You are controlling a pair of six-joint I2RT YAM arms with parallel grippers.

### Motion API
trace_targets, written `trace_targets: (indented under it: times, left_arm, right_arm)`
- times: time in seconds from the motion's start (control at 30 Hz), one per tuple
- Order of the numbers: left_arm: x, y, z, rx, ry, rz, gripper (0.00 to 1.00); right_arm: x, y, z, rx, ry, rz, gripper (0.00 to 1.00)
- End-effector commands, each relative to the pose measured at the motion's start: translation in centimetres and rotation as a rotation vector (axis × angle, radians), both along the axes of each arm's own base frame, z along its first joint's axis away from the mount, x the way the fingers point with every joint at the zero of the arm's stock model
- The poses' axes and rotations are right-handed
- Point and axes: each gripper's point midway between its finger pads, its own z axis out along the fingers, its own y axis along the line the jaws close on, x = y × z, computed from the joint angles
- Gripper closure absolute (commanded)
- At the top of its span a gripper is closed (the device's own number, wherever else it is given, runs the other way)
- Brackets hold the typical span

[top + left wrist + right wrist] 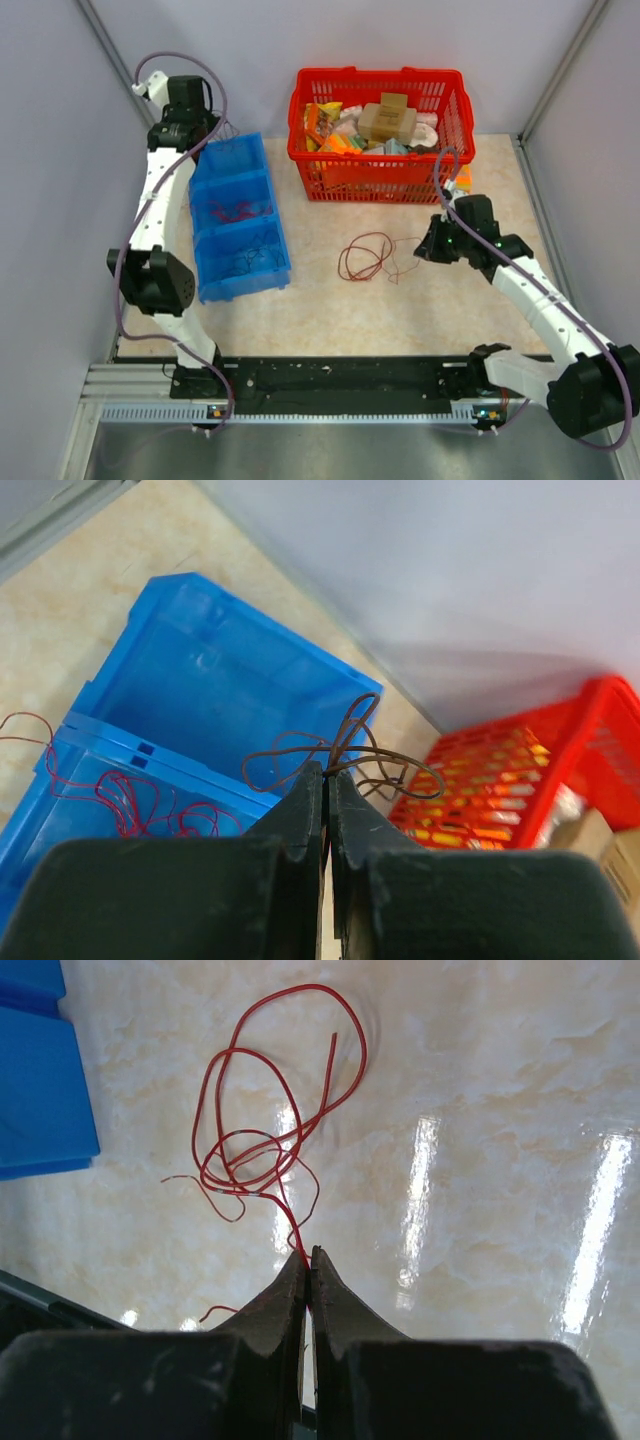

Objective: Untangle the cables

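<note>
The left hand (327, 780) is pinched tight on a thin brown cable (345, 752), and the cable's loops stand up above the far end of the blue bin (232, 174) at the far left of the bench (400, 310). The bin has 3 compartments, and more red wires (130, 800) lie in the middle 1. The right hand (307, 1260) is closed on a strand of the red cable (262, 1155), whose loops lie flat on the bench between the bin and that hand, just near of the red basket (380, 180).

The tabletop (480, 1110) is glossy, marble-patterned and mirrors the lights, the blue bins (200, 680) are smooth, slightly shiny plastic, the red basket (380, 180) is latticed plastic, the cables (262, 1155) look smooth-coated, and the left gripper (327, 775) and right gripper (308, 1260) are matt black, faintly scuffed.
</note>
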Motion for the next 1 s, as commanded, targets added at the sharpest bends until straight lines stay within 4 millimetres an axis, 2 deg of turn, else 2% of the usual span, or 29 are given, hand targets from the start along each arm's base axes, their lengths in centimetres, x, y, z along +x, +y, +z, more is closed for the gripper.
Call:
trace_targets:
  times: [0.0, 0.07, 0.1, 0.13, 0.2, 0.23, 0.27, 0.33, 0.4, 0.43, 0.5, 0.53, 0.57, 0.63, 0.67, 0.7, 0.73, 0.83, 0.87, 0.97]
  left_arm:
    - [2.6, 1.9, -1.9, -0.121, -0.013, 0.080, 1.00]
    - [3.6, 2.2, -3.8, -0.164, 0.021, 0.089, 1.00]
    - [4.0, 1.7, -4.9, -0.203, 0.046, 0.088, 1.00]
    - [4.3, 3.0, -6.0, -0.235, 0.062, 0.116, 1.00]
    - [4.9, 2.8, -7.9, -0.307, 0.095, 0.116, 1.00]
    - [5.3, 2.8, -8.8, -0.331, 0.106, 0.113, 0.95]
    - [5.8, 2.8, -9.0, -0.352, 0.104, 0.100, 0.83]
    - [6.3, 3.3, -8.9, -0.362, 0.112, 0.119, 0.51]
    - [6.5, 3.7, -7.3, -0.322, 0.096, 0.111, 0.11]
    - [6.5, 3.4, -6.6, -0.300, 0.085, 0.091, 0.02]
    - [5.4, 2.7, -4.7, -0.264, 0.067, 0.051, 0.02]
    - [4.9, 2.1, -5.1, -0.248, 0.085, 0.023, 0.02]
    - [3.8, 1.4, -4.3, -0.229, 0.077, -0.012, 0.08]
    - [1.8, 0.3, -4.2, -0.179, 0.083, -0.064, 0.17]
    - [0.3, -2.2, -5.2, -0.152, 0.104, -0.132, 0.23]
    - [-0.3, -4.0, -3.9, -0.124, 0.058, -0.205, 0.28]
    - [-1.6, -5.7, -4.6, -0.092, 0.062, -0.277, 0.33]
    - [-5.0, -12.2, -3.3, -0.028, -0.018, -0.525, 0.39]
    - [-6.4, -14.9, -3.0, -0.047, -0.041, -0.632, 0.41]
    - [-10.8, -20.3, -2.5, -0.067, -0.109, -0.845, 0.47]
  right_arm:
    - [0.4, -0.8, 3.1, -0.015, -0.090, -0.006, 1.00]
    - [0.5, -0.9, 3.2, -0.020, -0.093, -0.011, 1.00]
    - [0.6, -0.9, 3.1, -0.024, -0.091, -0.010, 1.00]
    - [0.7, -0.9, 3.2, -0.023, -0.090, -0.013, 1.00]
    - [0.9, -0.8, 3.1, -0.025, -0.085, -0.013, 1.00]
    - [1.2, -0.8, 3.3, -0.024, -0.088, -0.011, 1.00]
    - [1.3, -0.6, 3.4, -0.021, -0.087, -0.007, 1.00]
    - [1.6, -0.4, 3.5, -0.020, -0.084, 0.007, 1.00]
    - [1.9, 0.1, 3.5, -0.012, -0.075, 0.030, 1.00]
    - [2.0, 0.4, 3.2, -0.005, -0.056, 0.045, 1.00]
    - [2.1, 1.2, 2.8, 0.016, -0.029, 0.074, 1.00]
    - [2.2, 1.6, 2.6, 0.030, -0.011, 0.092, 1.00]
    - [2.2, 2.1, 2.4, 0.048, 0.004, 0.113, 1.00]
    - [2.0, 3.1, 2.1, 0.085, 0.033, 0.158, 1.00]
    - [1.8, 3.7, 2.1, 0.111, 0.040, 0.194, 1.00]
    - [1.6, 4.4, 2.2, 0.139, 0.044, 0.226, 1.00]
    - [1.4, 5.1, 2.4, 0.171, 0.040, 0.265, 1.00]
    - [1.3, 7.3, 3.9, 0.270, 0.009, 0.371, 1.00]
    - [1.4, 7.9, 4.4, 0.295, 0.003, 0.388, 1.00]
    - [1.7, 9.1, 6.2, 0.370, -0.006, 0.427, 1.00]
